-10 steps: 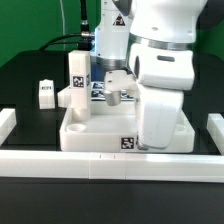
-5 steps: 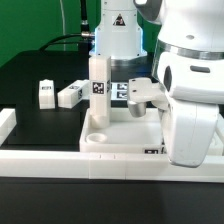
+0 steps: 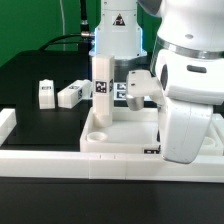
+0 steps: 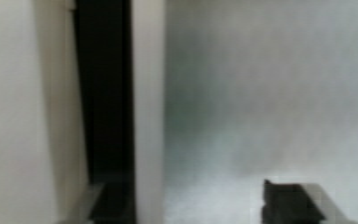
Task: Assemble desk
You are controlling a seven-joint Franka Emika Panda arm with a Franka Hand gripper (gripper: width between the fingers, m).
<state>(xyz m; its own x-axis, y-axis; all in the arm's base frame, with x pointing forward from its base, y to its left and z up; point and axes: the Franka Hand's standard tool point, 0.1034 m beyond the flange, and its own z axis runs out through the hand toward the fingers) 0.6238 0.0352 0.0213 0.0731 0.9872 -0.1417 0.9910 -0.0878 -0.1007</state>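
Observation:
The white desk top lies low in the exterior view, against the front rail. One white leg with a tag stands upright in its left corner socket. Two loose tagged legs lie on the black table to the exterior view's left. My gripper reaches down at the desk top's front wall, right of the upright leg. In the wrist view my gripper shows two dark fingertips with blurred white plastic filling the space between them. It is part open at the desk top's wall.
A long white border rail runs along the front, with an end block at the exterior view's left. My bulky white arm covers the desk top's right part. The robot base stands behind. A sheet of tags shows between leg and gripper.
The desk top with its upright leg slid toward the exterior view's right together with my gripper, uncovering the second loose leg. Over the last half second my gripper has been opening.

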